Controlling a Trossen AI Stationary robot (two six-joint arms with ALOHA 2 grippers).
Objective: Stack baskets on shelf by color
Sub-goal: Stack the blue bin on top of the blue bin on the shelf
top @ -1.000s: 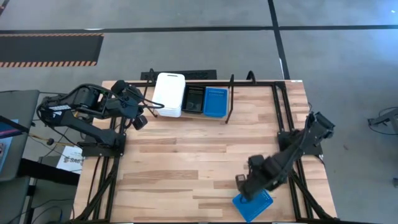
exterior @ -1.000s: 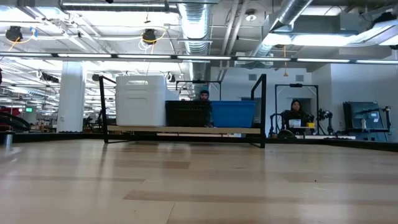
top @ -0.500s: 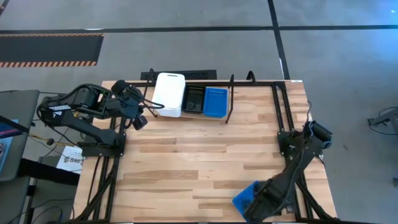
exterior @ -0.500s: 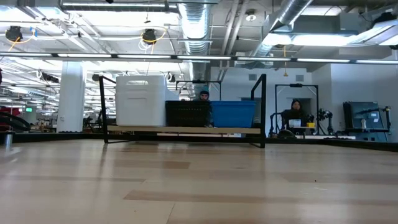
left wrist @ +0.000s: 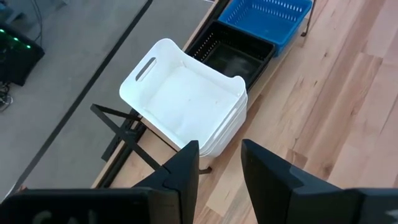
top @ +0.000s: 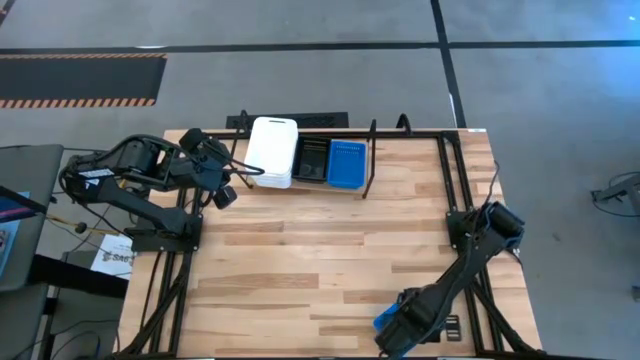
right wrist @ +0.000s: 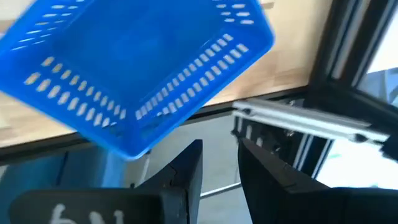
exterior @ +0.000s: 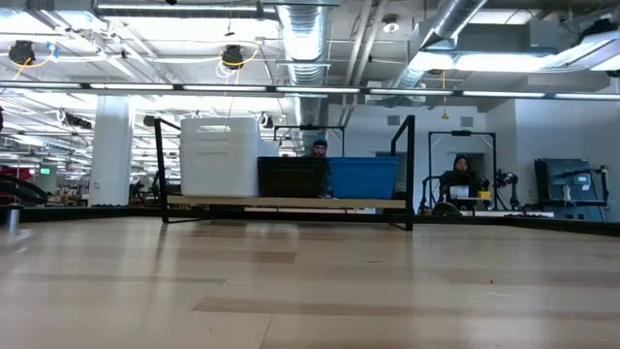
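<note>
Near edge of the table [top: 300,270]: the right gripper [top: 400,330] sits at the near right corner, over a blue basket [top: 388,318] that is mostly hidden beneath the arm in the high view. In the right wrist view that basket [right wrist: 137,68] is tilted and hangs partly past the table edge, its nearest rim close above the fingers [right wrist: 186,171]. The jaws stand parted with a clear gap, and nothing lies between them; contact with the basket rim cannot be confirmed, as the rim appears to sit just ahead of the fingertips. The dark frame tubing [right wrist: 348,43] of the table crosses behind.

Mid table: bare wood, with no baskets on it. The low view shows neither arm.

Far edge: the shelf [top: 372,160] stands along the back of the table, holding a white stack [top: 272,152] at its left end, black baskets [top: 310,160] in the middle and a blue basket [top: 347,163] to the right. The count in each pile is hard to make out. The left gripper [top: 240,172] rests just beside the white stack, released, its fingers [left wrist: 186,171] apart and empty.

Beyond the shelf, two seated persons [exterior: 461,179] are visible, one partly screened by it.
</note>
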